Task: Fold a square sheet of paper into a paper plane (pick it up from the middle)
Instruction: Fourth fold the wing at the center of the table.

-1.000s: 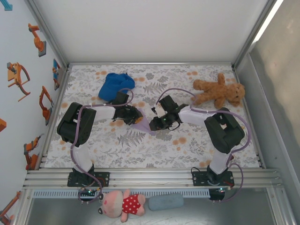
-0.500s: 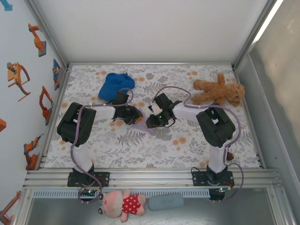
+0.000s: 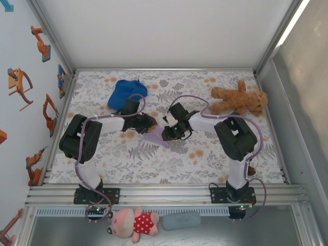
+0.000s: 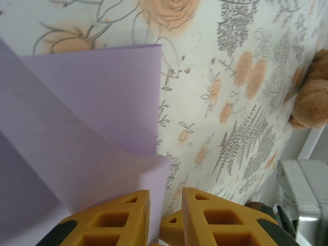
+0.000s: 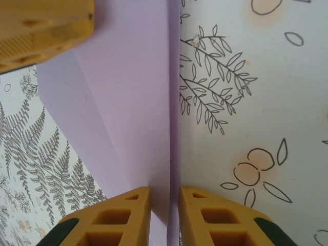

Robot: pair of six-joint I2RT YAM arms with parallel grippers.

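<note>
1. We are seeing bright, even light in the overhead view, with a white strip [image 3: 293, 21] blowing out at upper right.
2. We are finding the wrist views sharp, soft shadows lying on the square sheet of paper [image 5: 128, 113].

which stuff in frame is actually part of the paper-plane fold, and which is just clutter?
In the job:
- lavender paper, partly folded
- left gripper, paper edge between its fingers
- right gripper, paper fold between its fingers

Just lying about:
- blue cap
- teddy bear
- pink plush toy
- grey-blue pouch
</note>
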